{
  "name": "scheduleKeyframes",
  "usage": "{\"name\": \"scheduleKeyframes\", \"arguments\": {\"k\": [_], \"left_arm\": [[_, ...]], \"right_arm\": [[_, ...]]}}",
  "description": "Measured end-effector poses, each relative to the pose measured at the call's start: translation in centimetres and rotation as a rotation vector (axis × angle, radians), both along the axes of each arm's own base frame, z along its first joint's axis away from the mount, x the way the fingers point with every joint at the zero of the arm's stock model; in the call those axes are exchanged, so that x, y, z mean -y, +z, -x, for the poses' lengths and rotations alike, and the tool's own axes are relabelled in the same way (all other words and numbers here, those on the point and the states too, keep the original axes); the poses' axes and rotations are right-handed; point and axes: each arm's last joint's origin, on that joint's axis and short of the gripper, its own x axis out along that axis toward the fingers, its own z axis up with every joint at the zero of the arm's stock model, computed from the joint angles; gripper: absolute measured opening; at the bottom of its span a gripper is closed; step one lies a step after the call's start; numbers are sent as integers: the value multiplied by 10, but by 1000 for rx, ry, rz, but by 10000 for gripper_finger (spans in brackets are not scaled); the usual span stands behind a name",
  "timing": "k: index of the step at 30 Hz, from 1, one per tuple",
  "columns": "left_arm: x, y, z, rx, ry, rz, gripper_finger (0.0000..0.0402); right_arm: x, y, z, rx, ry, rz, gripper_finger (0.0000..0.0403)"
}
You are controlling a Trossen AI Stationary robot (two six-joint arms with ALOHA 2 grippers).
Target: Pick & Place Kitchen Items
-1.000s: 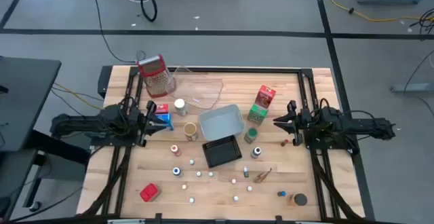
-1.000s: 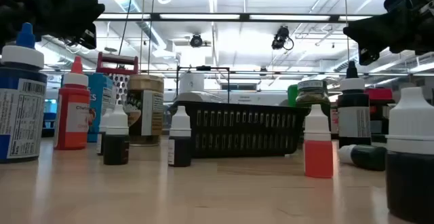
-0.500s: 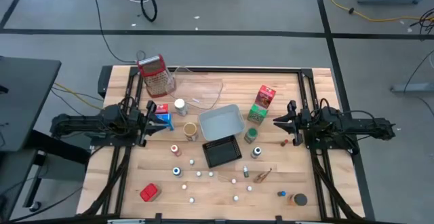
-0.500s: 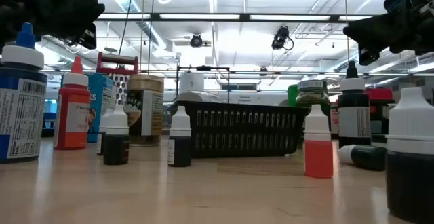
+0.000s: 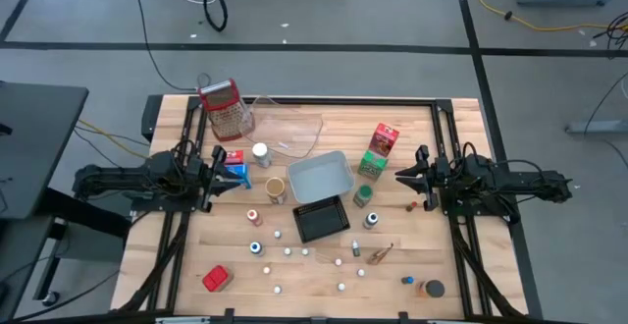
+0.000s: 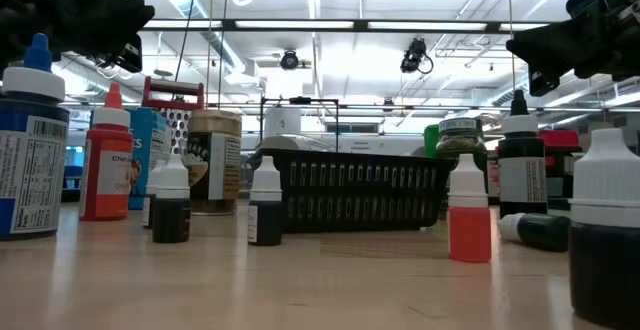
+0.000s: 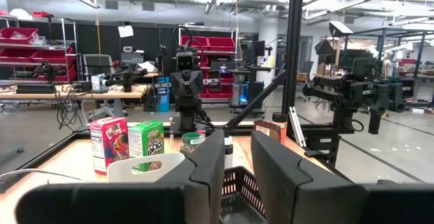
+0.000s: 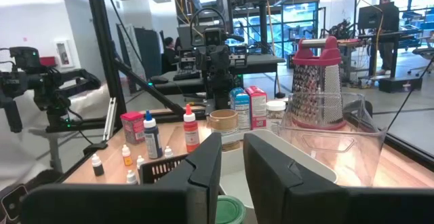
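Observation:
Kitchen items are strewn over the wooden table. In the high view a red carton (image 5: 386,137) and a green carton (image 5: 372,163) stand at the right, and a blue carton (image 5: 235,173) and a white-lidded jar (image 5: 260,152) at the left. A brown jar (image 5: 276,189), a green-lidded jar (image 5: 361,195) and several small dropper bottles and caps (image 5: 288,251) stand nearer. My left gripper (image 5: 220,164) (image 7: 237,139) hovers open beside the blue carton. My right gripper (image 5: 400,176) (image 8: 232,139) hovers open to the right of the green carton. Neither touches anything.
A grey tray (image 5: 321,177) and a black basket (image 5: 321,218) sit mid-table, and a clear tray (image 5: 290,134) lies behind them. A metal grater with a red top (image 5: 226,108) stands at the far left. A red packet (image 5: 216,278) and a dark-lidded jar sit near the front edge.

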Motion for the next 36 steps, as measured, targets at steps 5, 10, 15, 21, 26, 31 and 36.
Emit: {"name": "scheduleKeyframes", "arguments": {"k": [5, 10, 15, 21, 26, 31, 36], "left_arm": [[0, 0, 0, 0, 0, 0, 84], [0, 0, 0, 0, 0, 0, 84], [0, 0, 0, 0, 0, 0, 84], [0, 0, 0, 0, 0, 0, 84], [0, 0, 0, 5, 15, -39, 84], [0, 0, 0, 16, 46, -157, 84], [0, 0, 0, 14, 34, -132, 84]], "right_arm": [[0, 0, 0, 0, 0, 0, 75], [0, 0, 0, 0, 0, 0, 75], [0, 0, 0, 1, 0, 0, 75], [0, 0, 0, 1, 0, 0, 75], [0, 0, 0, 1, 0, 0, 75], [0, 0, 0, 1, 0, 0, 75], [0, 1, 0, 6, 3, -24, 75]]}}
